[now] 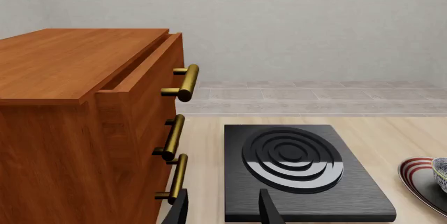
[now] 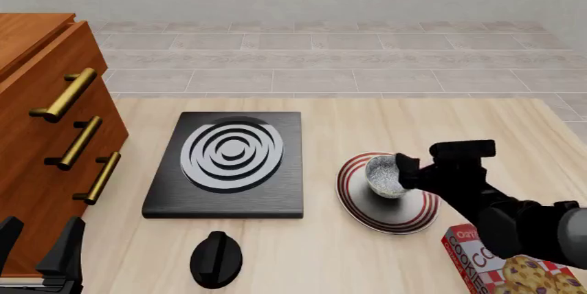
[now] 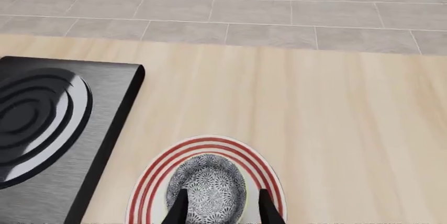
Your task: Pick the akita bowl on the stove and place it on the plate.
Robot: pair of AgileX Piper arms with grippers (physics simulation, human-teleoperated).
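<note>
The akita bowl (image 2: pixel 386 176) sits upright on the white, red-ringed plate (image 2: pixel 417 218), right of the stove (image 2: pixel 275 194). The stove's burner rings are bare. My right gripper (image 2: pixel 406 172) is at the bowl, fingers open. In the right wrist view its fingertips (image 3: pixel 269 209) straddle one side of the bowl (image 3: pixel 207 182), one over the speckled inside, one outside the rim above the plate (image 3: pixel 150 185). My left gripper (image 2: pixel 37 249) is open and empty at the near left corner, far from the bowl. The left wrist view shows the stove (image 1: pixel 349 192), with the plate (image 1: pixel 417 174) and bowl (image 1: pixel 441 174) at its edge.
A wooden drawer cabinet (image 2: pixel 37 136) with brass handles stands left of the stove, its top drawer slightly open (image 1: pixel 133 75). A black round knob (image 2: pixel 216 258) lies in front of the stove. A cookie box (image 2: pixel 513 270) lies at the near right, under my right arm.
</note>
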